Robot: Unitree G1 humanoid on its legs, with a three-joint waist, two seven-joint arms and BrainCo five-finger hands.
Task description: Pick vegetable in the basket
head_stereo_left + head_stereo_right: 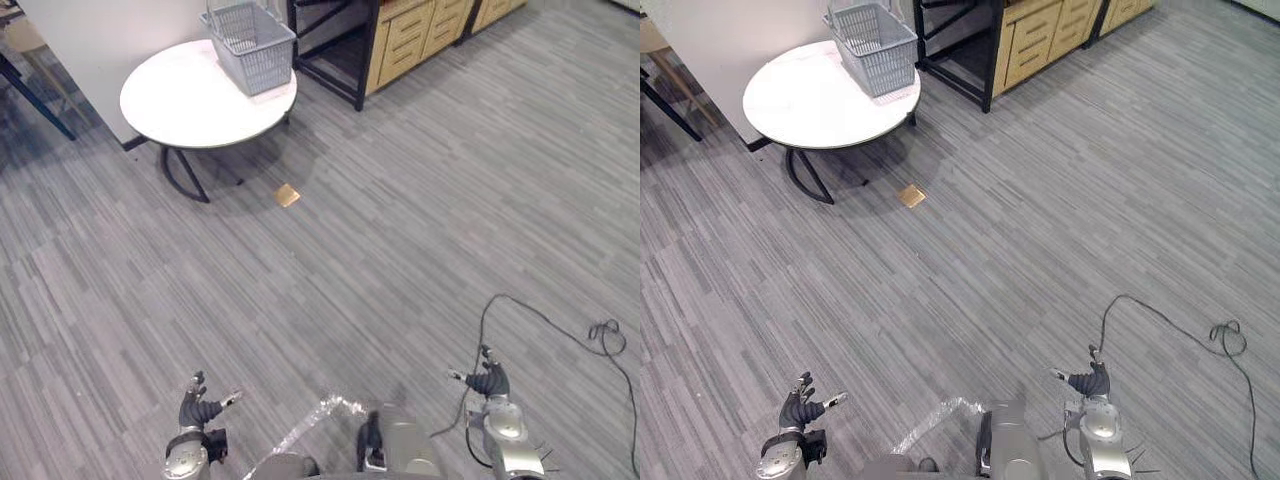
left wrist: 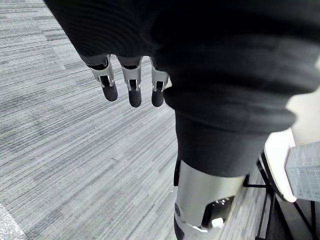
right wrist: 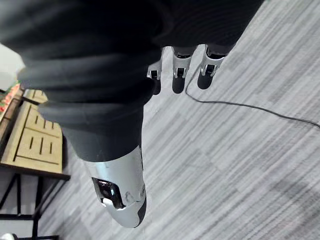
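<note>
A grey wire basket (image 1: 251, 43) stands on the far edge of a round white table (image 1: 190, 100) at the upper left, far ahead of me. I cannot tell what lies inside it. My left hand (image 1: 198, 408) hangs low at the bottom left, its fingers (image 2: 131, 85) relaxed and holding nothing. My right hand (image 1: 489, 380) hangs at the bottom right, fingers (image 3: 177, 72) likewise loose and empty. Both hands are well short of the table.
A small tan square (image 1: 287, 195) lies on the grey plank floor beside the table. A black metal rack (image 1: 335, 45) and wooden drawer cabinets (image 1: 420, 30) stand behind the table to the right. A white wall panel (image 1: 100, 40) rises at its left.
</note>
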